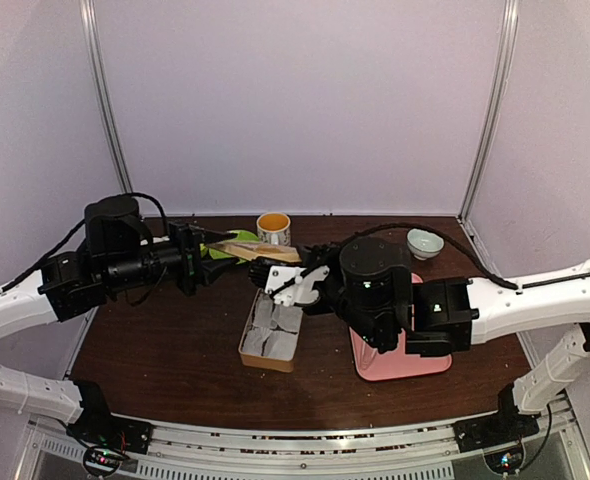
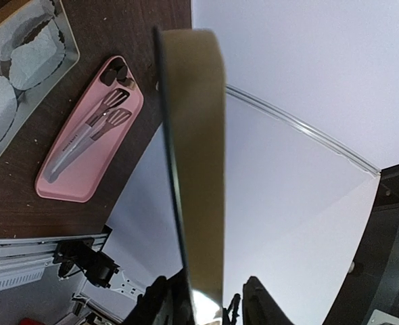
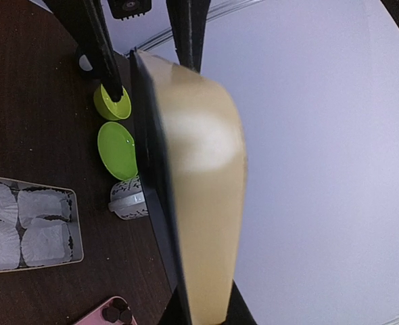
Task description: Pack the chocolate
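The right tool (image 1: 272, 267) is clamped on an end of the tan lid (image 1: 255, 252) and the left tool is closing on the other, over the far middle of the counter (image 1: 155, 350). The chocolate (image 2: 111, 70) lies at one end of the pink tray (image 2: 64, 186) beside the tongs (image 2: 95, 125), toward the near right corner.

One tan lid (image 2: 196, 169), one pink tray (image 2: 71, 183), one tongs (image 2: 95, 128), two chocolate lumps (image 2: 111, 71), one mug (image 1: 273, 228), two green dishes (image 3: 117, 149).

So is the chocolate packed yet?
Not yet. Done: the box is open, its paper cups laid out but empty. In hand: the right gripper holds the lid, the left gripper is still closing on it. To do: the chocolate lies on the pink tray by the tongs; none is in a cup.
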{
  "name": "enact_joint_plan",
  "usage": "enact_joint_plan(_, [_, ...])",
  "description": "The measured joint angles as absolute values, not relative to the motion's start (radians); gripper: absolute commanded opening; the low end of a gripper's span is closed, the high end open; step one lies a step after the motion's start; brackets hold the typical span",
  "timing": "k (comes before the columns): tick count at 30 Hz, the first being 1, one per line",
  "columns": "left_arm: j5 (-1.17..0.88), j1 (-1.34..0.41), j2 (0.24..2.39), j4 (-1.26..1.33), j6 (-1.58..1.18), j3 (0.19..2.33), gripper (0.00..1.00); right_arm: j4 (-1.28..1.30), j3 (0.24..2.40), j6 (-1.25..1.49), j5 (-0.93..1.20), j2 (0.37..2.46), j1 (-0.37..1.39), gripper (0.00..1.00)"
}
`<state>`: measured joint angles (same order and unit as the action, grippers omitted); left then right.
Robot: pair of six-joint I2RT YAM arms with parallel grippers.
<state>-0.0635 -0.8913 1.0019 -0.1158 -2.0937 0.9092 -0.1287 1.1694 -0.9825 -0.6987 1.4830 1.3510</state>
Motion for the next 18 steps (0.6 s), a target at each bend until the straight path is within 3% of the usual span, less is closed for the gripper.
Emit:
enact_joint_plan(6, [-0.056, -0.892, 0.997, -0.124, -2.096, 0.880, 0.19, -0.123, 1.169, -1.012, -0.707, 1.485, 1.355, 0.15])
enact_joint_plan(9, [-0.052, -0.892, 0.992, -0.120, -2.097, 0.869, 0.16, -0.119, 1.169, -1.018, -0.712, 1.487, 1.361, 0.25])
enact_joint_plan(14, [-0.039, -0.892, 0.985, -0.121, -2.098, 0.843, 0.14, -0.099, 1.169, -1.011, -0.718, 1.487, 1.369, 0.57])
enact_joint_plan(18, [-0.009, -0.891, 0.959, -0.121, -2.098, 0.815, 0.12, -0.054, 1.168, -0.975, -0.707, 1.481, 1.370, 0.62])
